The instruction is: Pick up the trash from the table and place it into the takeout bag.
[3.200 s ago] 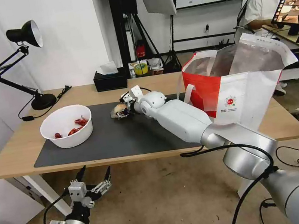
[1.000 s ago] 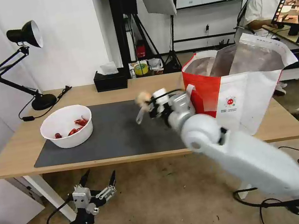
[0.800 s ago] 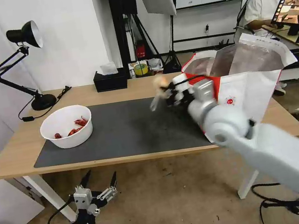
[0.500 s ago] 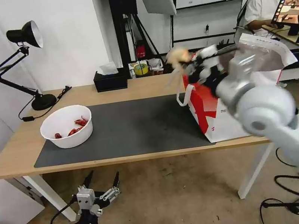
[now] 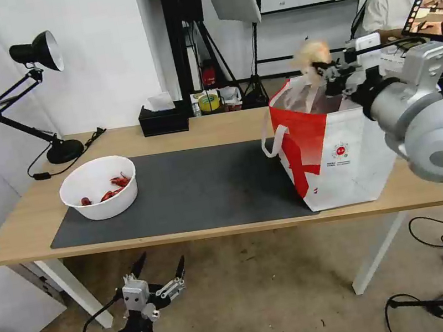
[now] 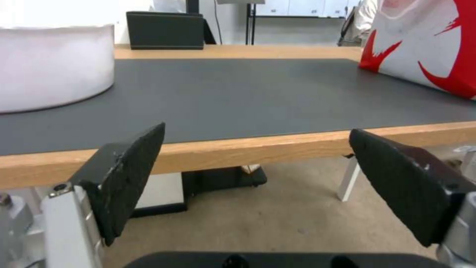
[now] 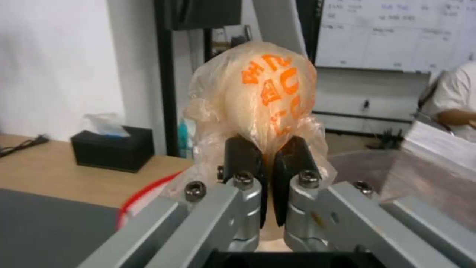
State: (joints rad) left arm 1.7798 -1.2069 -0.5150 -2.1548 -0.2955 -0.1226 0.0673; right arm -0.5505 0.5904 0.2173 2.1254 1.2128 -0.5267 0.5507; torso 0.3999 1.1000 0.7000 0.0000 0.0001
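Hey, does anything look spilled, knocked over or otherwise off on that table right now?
Nothing stands out. The bowl sits upright on the mat, its red shells inside. The bag stands open and upright. The right claw holds the plastic wad above the bag; the left claw hangs open below the table edge.

I see my right gripper (image 5: 325, 67) has lifted the orange-printed plastic wad (image 5: 311, 54) off the dark grey mat (image 5: 197, 192) and now holds it pinched above the takeout bag's (image 5: 337, 153) open mouth.
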